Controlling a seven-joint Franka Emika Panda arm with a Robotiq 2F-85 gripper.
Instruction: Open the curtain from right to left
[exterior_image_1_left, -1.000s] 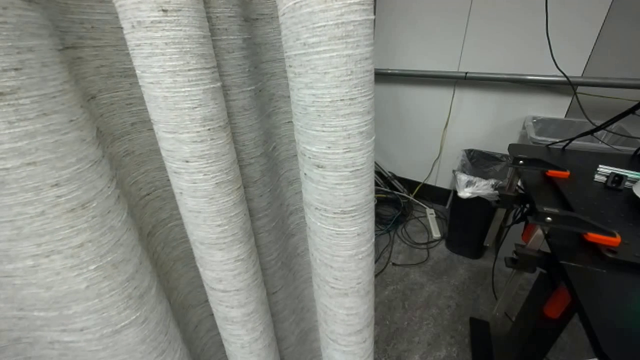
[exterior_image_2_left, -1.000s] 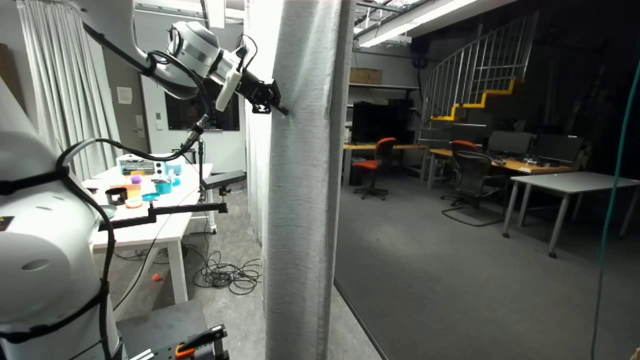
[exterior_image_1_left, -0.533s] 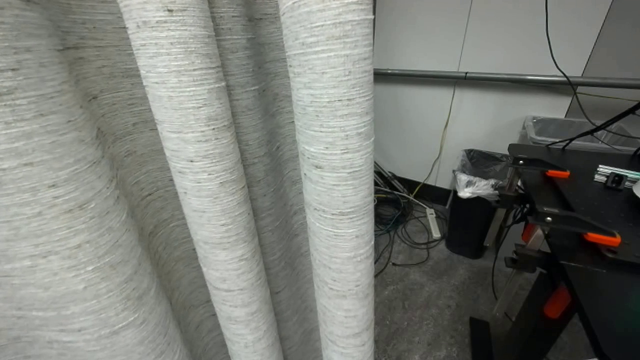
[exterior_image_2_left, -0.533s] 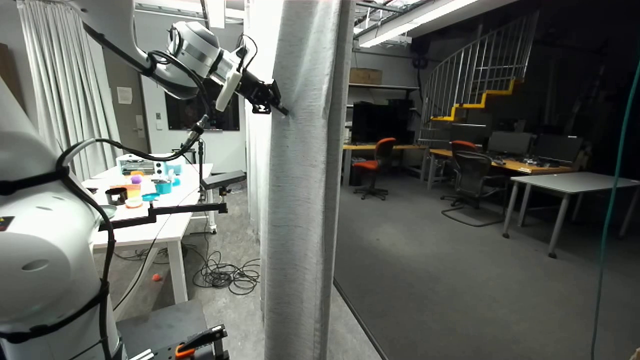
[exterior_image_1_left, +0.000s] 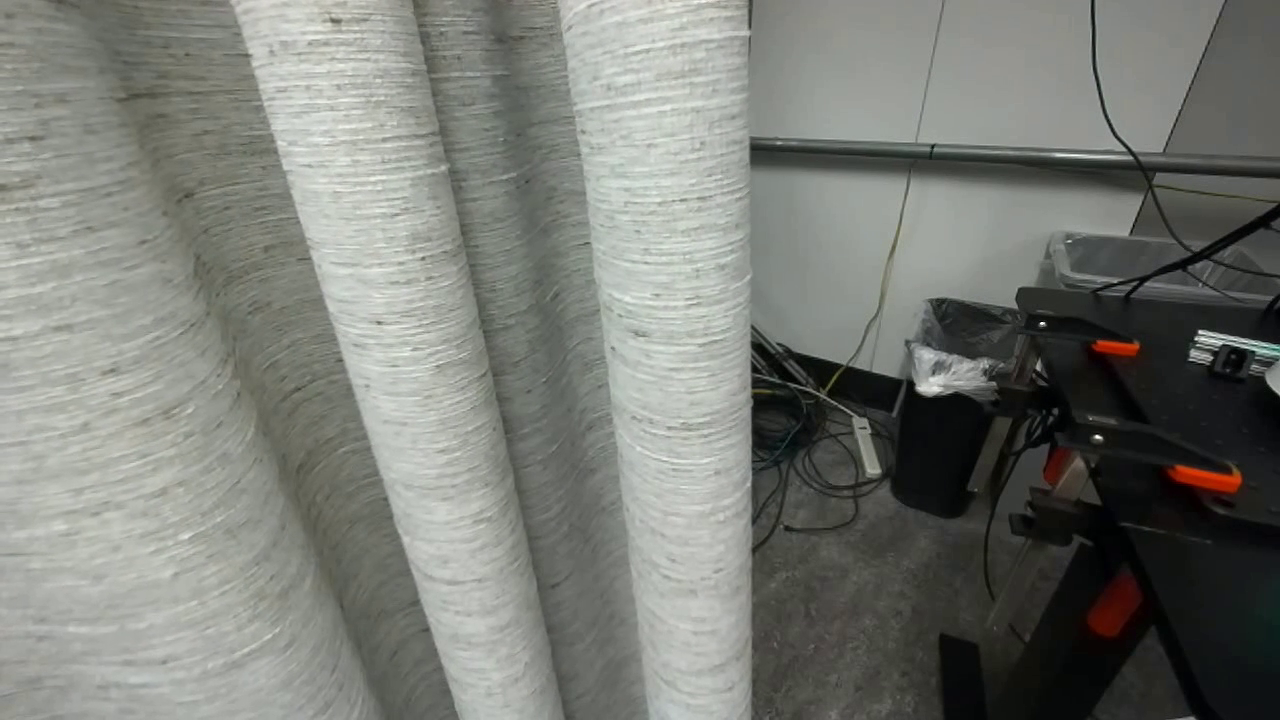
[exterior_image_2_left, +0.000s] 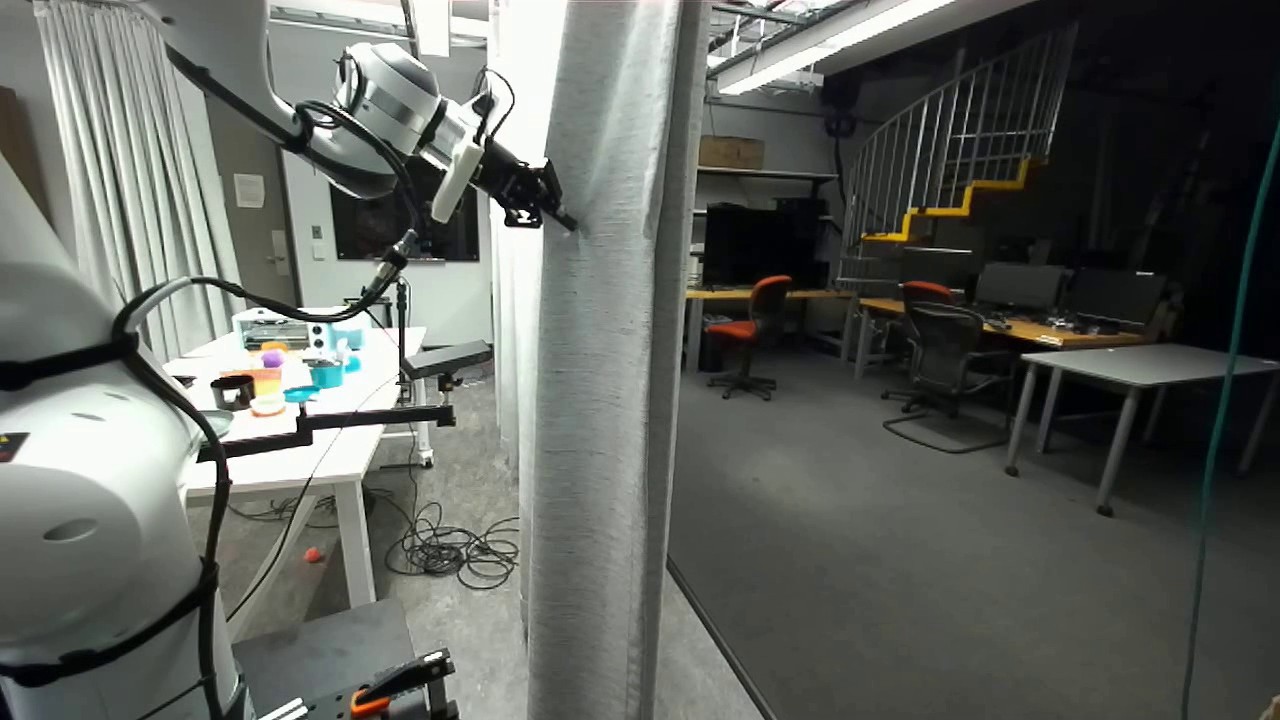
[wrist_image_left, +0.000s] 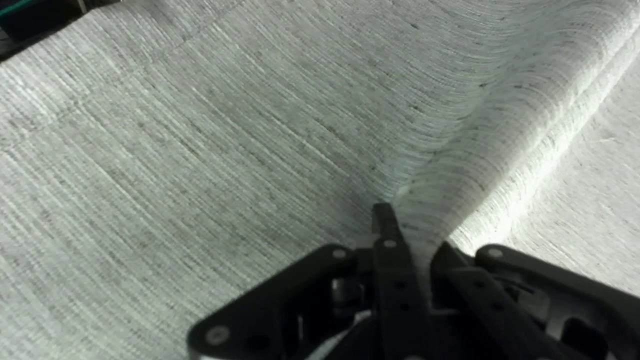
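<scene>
The curtain (exterior_image_1_left: 380, 330) is a light grey-white woven drape with long vertical folds. It fills the left and middle of an exterior view, and its edge hangs near the centre there. In an exterior view the curtain (exterior_image_2_left: 600, 400) hangs from the top edge past the bottom edge. My black gripper (exterior_image_2_left: 568, 220) reaches from the left and touches the curtain at upper height. In the wrist view the gripper (wrist_image_left: 415, 232) has a fold of the curtain (wrist_image_left: 200, 150) pinched between its close fingers. The fabric covers the right fingertip.
A white table (exterior_image_2_left: 290, 470) with kitchen items stands behind the arm. Cables (exterior_image_2_left: 455, 550) lie on the floor beside the curtain. A black bin (exterior_image_1_left: 940, 450) and a black table with clamps (exterior_image_1_left: 1200, 540) stand beyond the curtain's edge. Chairs and a grey table (exterior_image_2_left: 1130, 365) stand farther right.
The curtain's folds sway slightly, and its lower part shifts a little to the left in an exterior view. The arm and gripper look still.
</scene>
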